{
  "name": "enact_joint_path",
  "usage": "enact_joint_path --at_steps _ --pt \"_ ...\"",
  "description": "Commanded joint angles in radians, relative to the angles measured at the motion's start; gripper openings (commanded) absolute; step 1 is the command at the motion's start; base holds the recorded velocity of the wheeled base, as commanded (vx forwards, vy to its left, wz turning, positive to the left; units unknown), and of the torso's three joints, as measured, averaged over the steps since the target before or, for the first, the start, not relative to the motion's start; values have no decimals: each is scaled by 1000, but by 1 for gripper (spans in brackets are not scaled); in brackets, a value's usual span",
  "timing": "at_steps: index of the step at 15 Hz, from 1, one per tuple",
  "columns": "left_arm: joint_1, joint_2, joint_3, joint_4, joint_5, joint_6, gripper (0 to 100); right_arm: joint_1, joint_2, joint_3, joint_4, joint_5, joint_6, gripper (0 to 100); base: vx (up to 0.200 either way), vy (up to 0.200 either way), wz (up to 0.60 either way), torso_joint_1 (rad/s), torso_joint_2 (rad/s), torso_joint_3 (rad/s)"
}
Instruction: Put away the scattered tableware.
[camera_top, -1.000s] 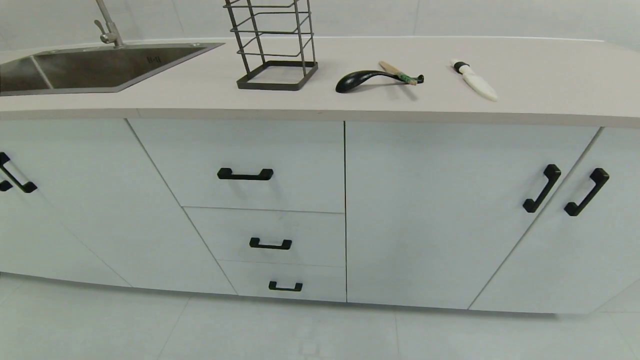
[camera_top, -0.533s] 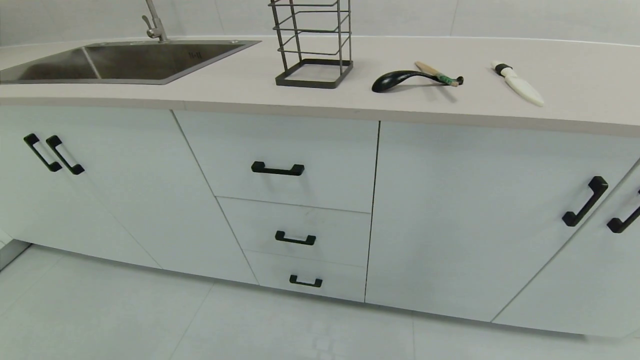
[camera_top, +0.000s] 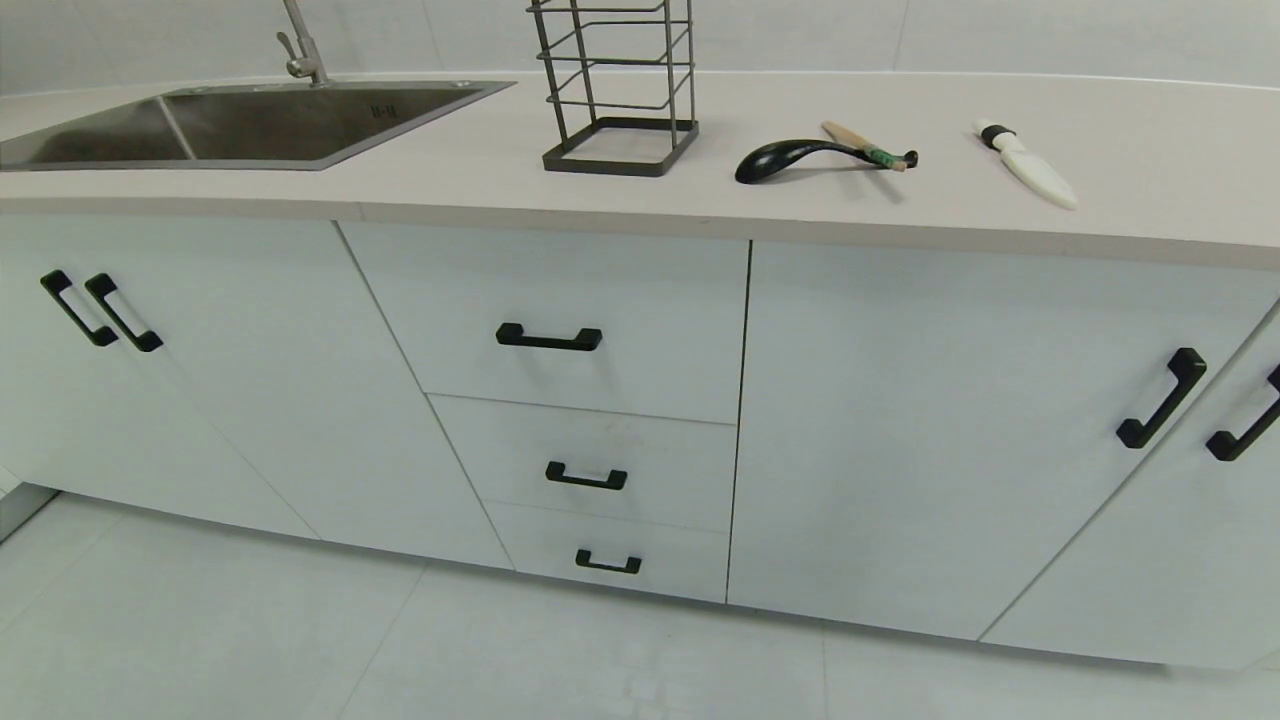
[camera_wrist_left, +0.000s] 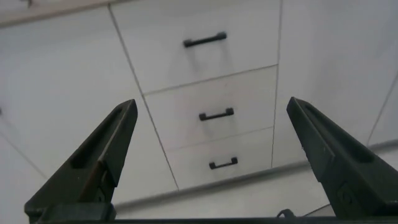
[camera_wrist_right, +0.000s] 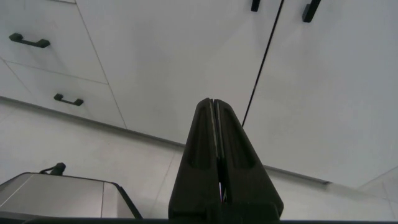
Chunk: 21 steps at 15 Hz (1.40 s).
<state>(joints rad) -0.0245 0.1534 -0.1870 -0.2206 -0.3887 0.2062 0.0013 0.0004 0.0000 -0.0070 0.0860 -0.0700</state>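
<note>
lying loose on the counter (camera_top: 420, 195), midway between its back and front edges: a black spoon (camera_top: 785, 158), a wooden stick (camera_top: 848, 138) meeting the spoon's raised handle, and a white knife (camera_top: 1028, 168) farther right. a wire rack (camera_top: 615, 90) stands near the spoon. down by the drawers (camera_wrist_left: 214, 87), the left gripper (camera_wrist_left: 212, 106) hangs spread wide; the right gripper (camera_wrist_right: 213, 102) is pressed closed, empty. lifting the spoon could roll the stick; a clumsy nudge might send the knife off the front edge.

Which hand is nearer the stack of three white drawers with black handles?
Left, likely. The open left hand points straight at the drawers; the shut right hand faces the wide white cabinet door beside them.
</note>
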Motion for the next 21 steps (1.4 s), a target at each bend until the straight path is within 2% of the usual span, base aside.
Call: enact_joint_path --at_steps 1,2,3,4,5,9,10,11,13,14,15,16,17,18,20,21 --pt "-124 261 -196 72 -32 188 100 0 0 0 1 1 -1 0 0 0 0 0 0 0" --pt "-203 353 -269 153 -32 295 100 0 0 0 1 0 -1 0 0 0 0 0 0 0" --pt "-252 408 -318 251 -30 368 100 0 0 0 1 1 -1 0 0 0 0 0 0 0" --pt "-262 428 -342 325 -29 407 100 0 0 0 -1 0 -1 0 0 0 0 0 0 0" --pt "-262 437 -348 371 -29 429 100 0 0 0 1 1 -1 0 0 0 0 0 0 0" --pt "-265 491 -345 391 -29 437 100 0 0 0 -1 1 -1 0 0 0 0 0 0 0" --pt "-273 517 -342 392 -29 452 100 0 0 0 1 0 -1 0 0 0 0 0 0 0" --pt "-285 543 -335 396 -29 489 100 0 0 0 -1 1 -1 0 0 0 0 0 0 0" --pt "-353 597 -316 480 -29 651 100 0 0 0 -1 0 -1 0 0 0 0 0 0 0" --pt "-367 612 -316 520 -25 696 100 0 0 0 -1 0 -1 0 0 0 0 0 0 0" --pt "-374 623 -316 621 -19 797 100 0 0 0 -1 0 -1 0 0 0 0 0 0 0" --pt "-374 626 -318 678 2 822 100 0 0 0 -1 0 -1 0 0 0 0 0 0 0" --pt "-374 627 -318 692 10 828 100 0 0 0 1 0 -1 0 0 0 0 0 0 0" --pt "-376 675 -319 705 45 869 100 0 0 0 1 0 -1 0 0 0 0 0 0 0" --pt "-376 801 -341 655 60 1000 100 0 0 0 1 1 -1 0 0 0 0 0 0 0" --pt "-376 900 -356 601 62 1101 100 0 0 0 1 1 -1 0 0 0 0 0 0 0"
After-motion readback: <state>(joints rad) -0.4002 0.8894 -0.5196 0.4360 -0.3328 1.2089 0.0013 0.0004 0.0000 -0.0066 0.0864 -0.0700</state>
